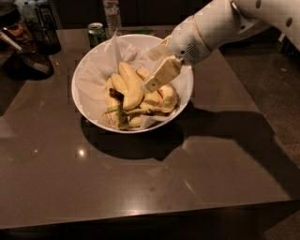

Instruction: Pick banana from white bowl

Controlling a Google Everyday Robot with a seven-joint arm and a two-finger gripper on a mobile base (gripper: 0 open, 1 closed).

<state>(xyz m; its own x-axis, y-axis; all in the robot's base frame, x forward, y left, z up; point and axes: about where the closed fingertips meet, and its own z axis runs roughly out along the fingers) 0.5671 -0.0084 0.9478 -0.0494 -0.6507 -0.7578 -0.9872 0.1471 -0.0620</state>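
Note:
The white bowl (89, 68), lined with crumpled white paper, stands at the back middle of the dark table and holds several bananas. One long curved banana (154, 108) with a greenish stem end lies along the front of the pile. My gripper (151, 70) hangs over the right half of the bowl, just above the bananas, on the white arm coming in from the upper right. Its fingers (161, 74) are apart with nothing between them, and the lower one points down-left at the pile. The arm hides part of the bowl's far right rim.
A green drink can (96, 32) and a clear bottle (111, 11) stand just behind the bowl. Dark containers (26, 44) sit at the back left corner. The table (140, 187) stretches toward me, and floor shows to its right.

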